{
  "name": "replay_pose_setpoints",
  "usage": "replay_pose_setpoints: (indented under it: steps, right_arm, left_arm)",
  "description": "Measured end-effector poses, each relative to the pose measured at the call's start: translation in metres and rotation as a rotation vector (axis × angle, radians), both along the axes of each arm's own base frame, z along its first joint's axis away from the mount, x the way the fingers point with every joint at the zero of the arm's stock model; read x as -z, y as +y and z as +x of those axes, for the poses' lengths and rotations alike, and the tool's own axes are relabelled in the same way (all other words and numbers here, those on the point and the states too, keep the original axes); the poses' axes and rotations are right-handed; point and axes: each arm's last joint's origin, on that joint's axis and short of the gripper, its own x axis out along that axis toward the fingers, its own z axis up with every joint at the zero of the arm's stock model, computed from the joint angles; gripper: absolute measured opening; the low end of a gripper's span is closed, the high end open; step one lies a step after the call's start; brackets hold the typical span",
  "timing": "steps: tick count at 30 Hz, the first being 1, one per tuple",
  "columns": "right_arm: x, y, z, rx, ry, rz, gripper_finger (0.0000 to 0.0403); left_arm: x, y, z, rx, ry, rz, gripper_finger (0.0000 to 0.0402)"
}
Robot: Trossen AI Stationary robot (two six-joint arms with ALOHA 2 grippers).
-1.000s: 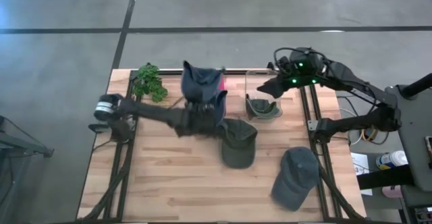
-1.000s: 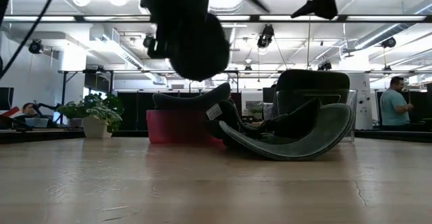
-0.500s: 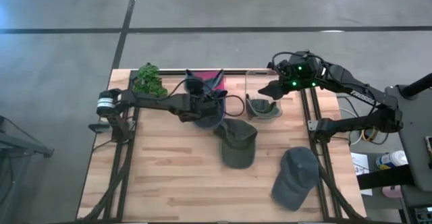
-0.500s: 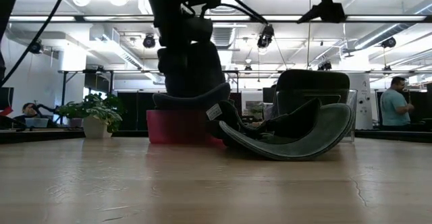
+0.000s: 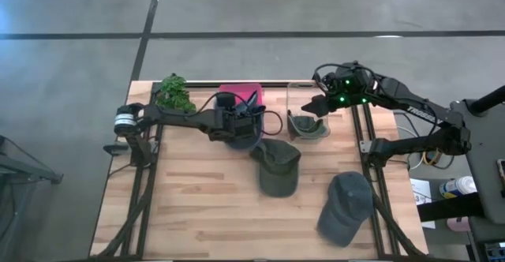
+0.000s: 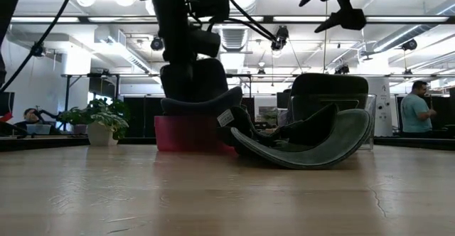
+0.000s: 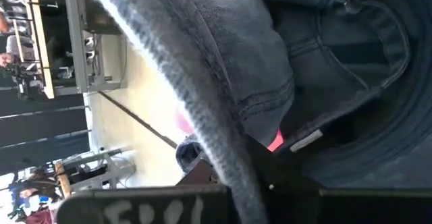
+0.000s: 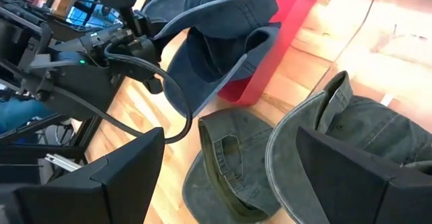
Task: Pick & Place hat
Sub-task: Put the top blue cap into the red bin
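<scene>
Since the earlier frames, the left arm has lowered the blue denim hat point(image 5: 241, 132) toward the red bin point(image 5: 237, 92) at the upper centre of the high view, and the hat has dropped lower against it. Left gripper point(image 5: 231, 120) now sits just below the bin in that view, its fingers closed narrowly on the hat's fabric. In the left wrist view the denim point(image 7: 223, 55) fills most of the picture, with a sliver of red showing beneath it. In the low view the hat point(image 6: 202, 101) rests on top of the bin point(image 6: 188, 133), the arm coming down onto it from above.

Right gripper point(image 5: 319, 104) hangs at the upper right of the high view, above the green hat point(image 5: 308, 126) that lies in a clear container point(image 5: 298, 92); its fingers stand wide and hold nothing. The right wrist view shows this green hat point(image 8: 358, 136) close below, a second olive hat point(image 8: 223, 177) lying partly under it, and the blue hat point(image 8: 209, 42) draped over the bin's edge.

An olive hat point(image 5: 278, 166) lies at the centre of the tabletop, and a grey-blue hat point(image 5: 346, 207) at the lower right. A potted plant point(image 5: 173, 95) stands at the upper left.
</scene>
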Motion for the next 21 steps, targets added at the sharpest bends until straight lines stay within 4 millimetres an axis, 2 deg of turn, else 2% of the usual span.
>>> replay_pose_setpoints:
  steps: [9,21]
  right_arm:
    - [0.016,-0.001,0.002,0.003,0.031,0.028,0.0329]
    - [0.030,0.001,0.003,-0.023,0.048,0.092,0.0329]
  left_arm:
    - [0.019,0.000,0.012,0.013,0.015,-0.013,0.0011]
    - [0.024,-0.039,0.013,0.143,0.073,-0.084,0.0012]
